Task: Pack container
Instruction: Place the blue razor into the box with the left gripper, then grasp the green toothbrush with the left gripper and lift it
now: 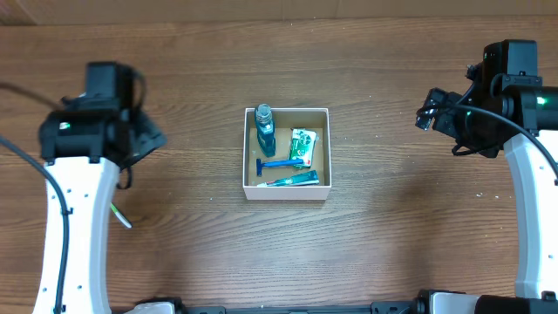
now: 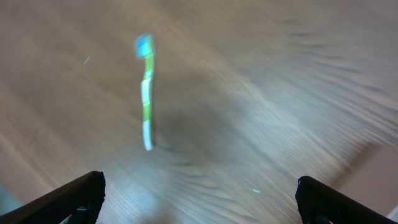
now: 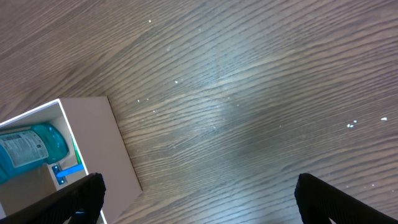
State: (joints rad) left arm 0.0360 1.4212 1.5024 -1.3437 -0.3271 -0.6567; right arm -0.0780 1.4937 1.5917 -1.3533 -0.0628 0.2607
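The container (image 1: 287, 190), a small white-walled box with a brown floor, sits at the table's middle. It holds a blue bottle (image 1: 265, 129), a green-white packet (image 1: 302, 146), a blue razor (image 1: 276, 163) and a teal tube (image 1: 293, 180). Its corner and the bottle show in the right wrist view (image 3: 93, 134). A green-white toothbrush (image 2: 147, 93) with a blue head lies on the table ahead of my open, empty left gripper (image 2: 199, 199); overhead its tip (image 1: 122, 215) shows beside the left arm. My right gripper (image 3: 199, 199) is open and empty, right of the container.
Brown wood-grain table (image 1: 392, 227) all round. My left arm (image 1: 83, 174) stands at the far left, my right arm (image 1: 523, 131) at the far right. The left wrist view is motion-blurred.
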